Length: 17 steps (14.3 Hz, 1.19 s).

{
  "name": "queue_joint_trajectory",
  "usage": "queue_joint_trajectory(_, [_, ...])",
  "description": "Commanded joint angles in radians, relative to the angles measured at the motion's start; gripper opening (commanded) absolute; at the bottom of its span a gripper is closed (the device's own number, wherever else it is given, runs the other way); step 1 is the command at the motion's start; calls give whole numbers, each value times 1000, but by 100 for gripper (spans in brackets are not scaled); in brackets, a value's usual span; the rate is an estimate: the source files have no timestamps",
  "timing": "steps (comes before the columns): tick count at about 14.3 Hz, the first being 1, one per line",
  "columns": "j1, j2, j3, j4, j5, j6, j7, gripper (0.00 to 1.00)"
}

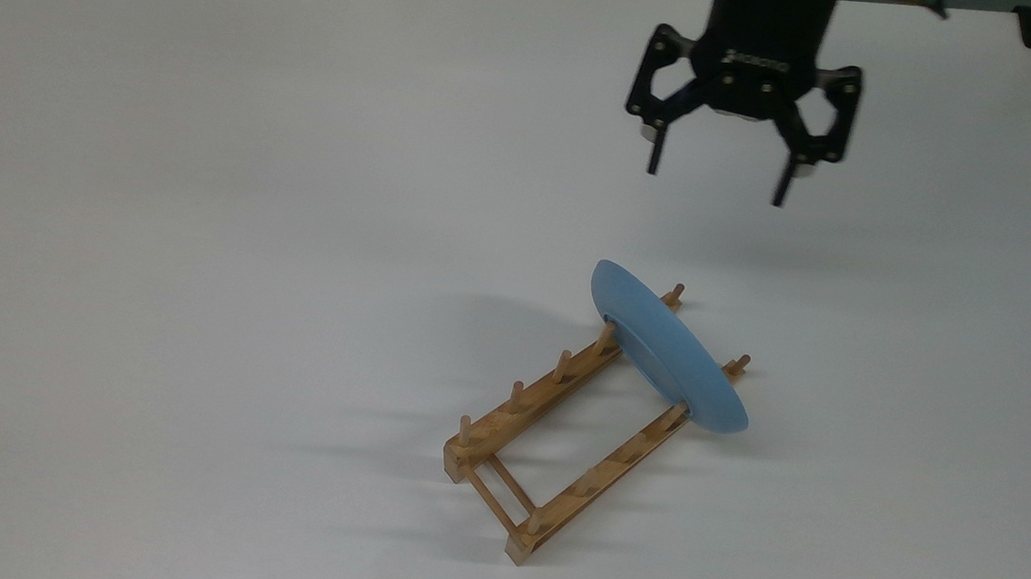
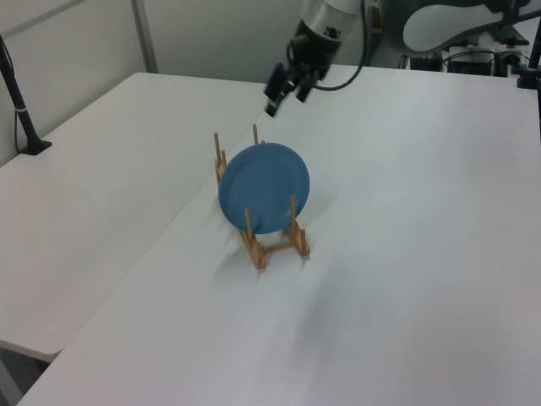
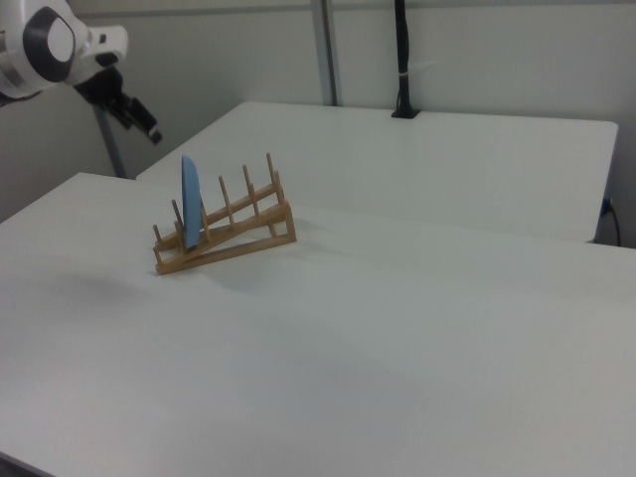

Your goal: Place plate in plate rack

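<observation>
Jaws spread wide and empty on our gripper [image 1: 716, 176], well above the plate [image 1: 666, 347] standing in the plate rack [image 1: 559, 431], so we reckon placing's done and only backing off remains.

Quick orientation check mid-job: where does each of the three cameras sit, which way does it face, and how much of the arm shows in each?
Top view: high, angled down on the table; plate edge-on in the plate rack; open claw above.
Left view: raised, off the rack's end, facing the plate's face; claw and wrist.
Right view: low, side-on to the rack; white arm link and claw.
All three share the racked plate and the claw clear of it.
</observation>
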Motion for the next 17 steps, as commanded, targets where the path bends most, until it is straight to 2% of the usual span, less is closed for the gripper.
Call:
queue_joint_trajectory(1, [-129, -125, 46, -113, 189, -202, -251, 100])
queue_joint_trajectory(3, [-195, -167, 46, -114, 269, -370, -451, 100])
queue_joint_trajectory(5, [-261, -197, 46, -131, 277, -475, -520, 100])
queue_joint_trajectory(8, [-313, -253, 40, -249, 265, -467, -557, 100])
queue_joint_trajectory(11, [-332, -251, 16, -257, 264, -445, -629, 100])
queue_joint_trajectory(14, [-326, -234, -42, -252, 264, -445, -617, 100])
queue_joint_trajectory(17, [-327, -226, -44, -242, 247, -446, -597, 100])
